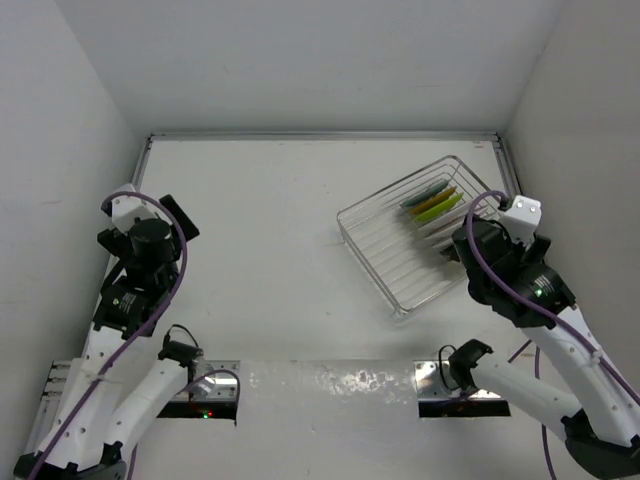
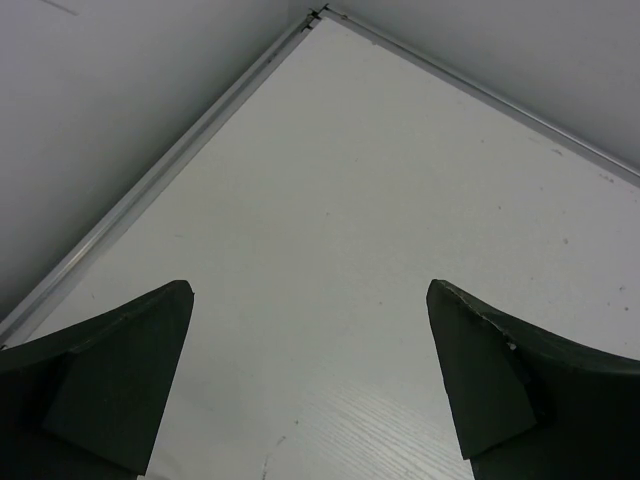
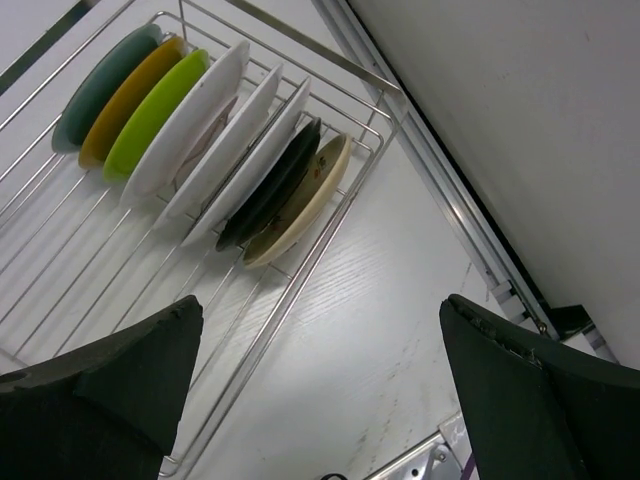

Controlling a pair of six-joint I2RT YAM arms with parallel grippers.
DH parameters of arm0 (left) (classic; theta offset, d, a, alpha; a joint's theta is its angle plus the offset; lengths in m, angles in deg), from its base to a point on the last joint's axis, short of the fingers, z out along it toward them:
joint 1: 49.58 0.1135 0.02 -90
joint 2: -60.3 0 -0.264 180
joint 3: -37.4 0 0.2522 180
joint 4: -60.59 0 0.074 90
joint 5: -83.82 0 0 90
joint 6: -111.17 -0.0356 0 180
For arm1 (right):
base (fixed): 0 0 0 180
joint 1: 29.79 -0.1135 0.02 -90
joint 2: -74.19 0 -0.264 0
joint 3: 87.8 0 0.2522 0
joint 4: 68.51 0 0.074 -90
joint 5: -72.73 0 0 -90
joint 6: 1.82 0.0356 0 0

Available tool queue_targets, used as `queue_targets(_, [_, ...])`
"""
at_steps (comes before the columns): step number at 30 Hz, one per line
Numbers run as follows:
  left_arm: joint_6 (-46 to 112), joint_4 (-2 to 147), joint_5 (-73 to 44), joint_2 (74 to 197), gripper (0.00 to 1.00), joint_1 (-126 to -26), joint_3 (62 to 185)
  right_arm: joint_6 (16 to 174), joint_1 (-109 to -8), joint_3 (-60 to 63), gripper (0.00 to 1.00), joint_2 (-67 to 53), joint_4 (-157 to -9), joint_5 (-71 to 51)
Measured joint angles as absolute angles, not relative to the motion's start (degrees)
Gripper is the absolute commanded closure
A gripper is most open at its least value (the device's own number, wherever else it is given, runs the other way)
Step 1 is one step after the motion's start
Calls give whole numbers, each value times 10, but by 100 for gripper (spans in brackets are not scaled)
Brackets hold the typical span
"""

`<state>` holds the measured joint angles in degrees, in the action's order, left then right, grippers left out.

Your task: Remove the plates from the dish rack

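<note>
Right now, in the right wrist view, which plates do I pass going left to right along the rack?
Teal plate → yellow-orange plate → lime green plate → first white plate → second white plate → third white plate → black plate → cream plate, all standing on edge in the dish rack.

Teal plate (image 3: 100,85), orange plate (image 3: 126,104), lime plate (image 3: 160,110), black plate (image 3: 270,185), silver wire rack (image 1: 395,262)
</note>
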<state>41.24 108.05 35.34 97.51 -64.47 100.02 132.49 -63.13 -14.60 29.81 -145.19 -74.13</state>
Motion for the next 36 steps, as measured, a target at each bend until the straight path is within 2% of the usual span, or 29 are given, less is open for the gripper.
queue_targets(11, [419,1089,369,974,0,-646,1000,1325,-628,-185,1,236,-1371,-722])
queue_targets(16, [419,1089,362,981,0,-646,1000,1347,-520,-148,1,103,-1328,-654])
queue_targets(20, [418,1089,353,990,0,-646,1000,1369,-452,-147,3,80,-1314,-619])
queue_targets(23, [418,1088,345,990,0,-646,1000,1374,-386,-157,8,120,-1286,-588])
queue_targets(24, [418,1087,343,990,0,-646,1000,1373,-358,-164,16,136,-1275,-574])
queue_targets(26, [415,1085,336,994,0,-646,1000,1368,-299,-183,23,161,-1257,-544])
queue_targets(27, [414,1084,333,996,0,-646,1000,1366,-273,-196,30,168,-1247,-527])
queue_targets(29, [412,1084,327,999,0,-646,1000,1357,-231,-222,36,172,-1233,-500])
queue_targets(31, [410,1083,321,1000,0,-646,1000,1347,-212,-248,46,169,-1216,-469])
queue_targets(36, [408,1075,311,1002,0,-646,1000,1334,-189,-276,49,142,-1180,-417])
